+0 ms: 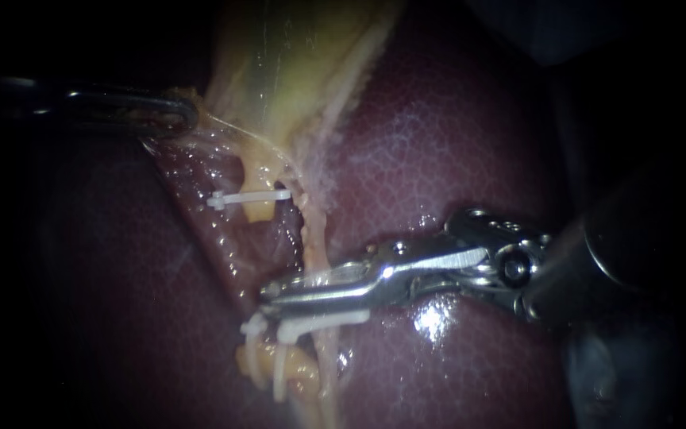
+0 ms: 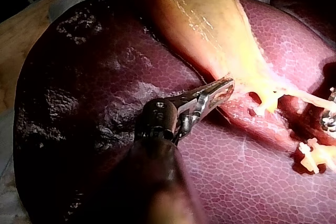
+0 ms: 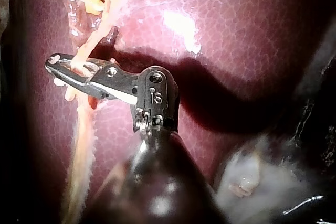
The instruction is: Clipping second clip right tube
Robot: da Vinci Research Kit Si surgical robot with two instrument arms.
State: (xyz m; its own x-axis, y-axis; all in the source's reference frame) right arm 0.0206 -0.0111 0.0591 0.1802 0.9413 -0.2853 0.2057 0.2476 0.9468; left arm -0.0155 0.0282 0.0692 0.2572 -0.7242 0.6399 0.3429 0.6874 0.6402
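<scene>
Nearest the lens in the right wrist view, the dark shaft of the right instrument [image 3: 55, 71] is seen bent sharply at its wrist, so that the pincer is laid sideways over the liver [image 3: 236, 35]. That pincer is released: a gap shows between its jaws, and the right tube [image 1: 316, 246] is threaded through the gap. In the endoscope view a long white clip [image 1: 311, 319] is seen along the lower jaw, just under the point where the tube crosses. Whether it is seated in the pincer cannot be told. A smaller white clip [image 1: 248, 198] is fixed higher up, across the yellow strand beside the tube. The left instrument [image 2: 227, 85] is bent at its wrist, its pincer clenched on the pale lower edge of the gallbladder [image 2: 199, 19]. A thin membrane is seen drawn taut from it in the endoscope view. Only in the left wrist view is the wooden worktop [image 2: 16, 51] shown, beside the liver.
</scene>
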